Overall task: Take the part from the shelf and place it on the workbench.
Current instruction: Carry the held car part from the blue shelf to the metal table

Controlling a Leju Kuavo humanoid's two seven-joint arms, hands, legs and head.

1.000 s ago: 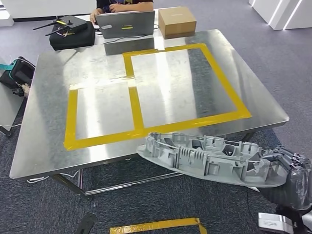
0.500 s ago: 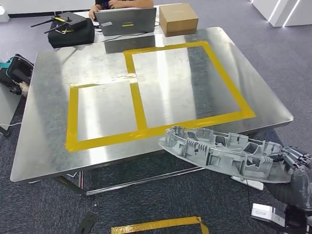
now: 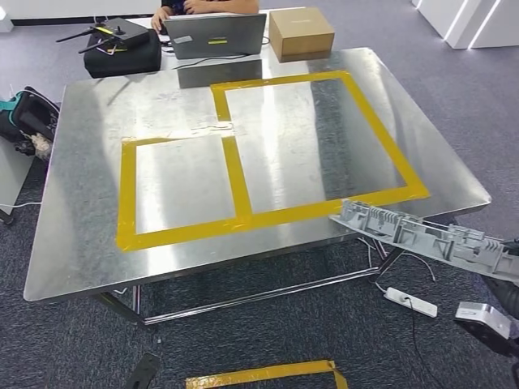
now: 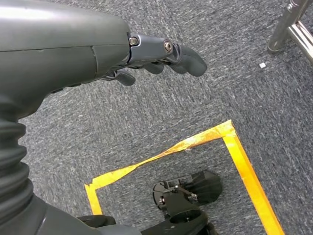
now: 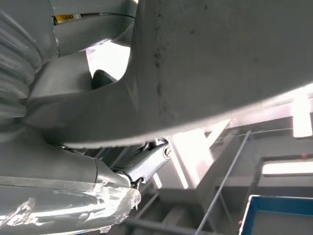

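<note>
1 laptop (image 3: 213, 36), cardboard box (image 3: 301, 33), black bag (image 3: 121, 53) behind workbench (image 3: 73, 235)

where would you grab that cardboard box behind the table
By its two short ends, coming from above: the cardboard box sits flat and closed, wide and low, with its top and sides bare and the laptop standing clear of it.

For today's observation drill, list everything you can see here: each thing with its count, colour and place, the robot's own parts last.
Workbench: one, silver, centre.
Tape: yellow, two rectangles on workbench; more on floor.
Part: one, grey, off workbench's near right corner.
Laptop: one, grey, far edge.
Box: one, brown, beside laptop.
Black bag: one, far left.
Power strip: one, white, floor under part.
Person: one, behind laptop.
Left hand: dark, empty, above floor.
Right hand: grey, holds part.
</note>
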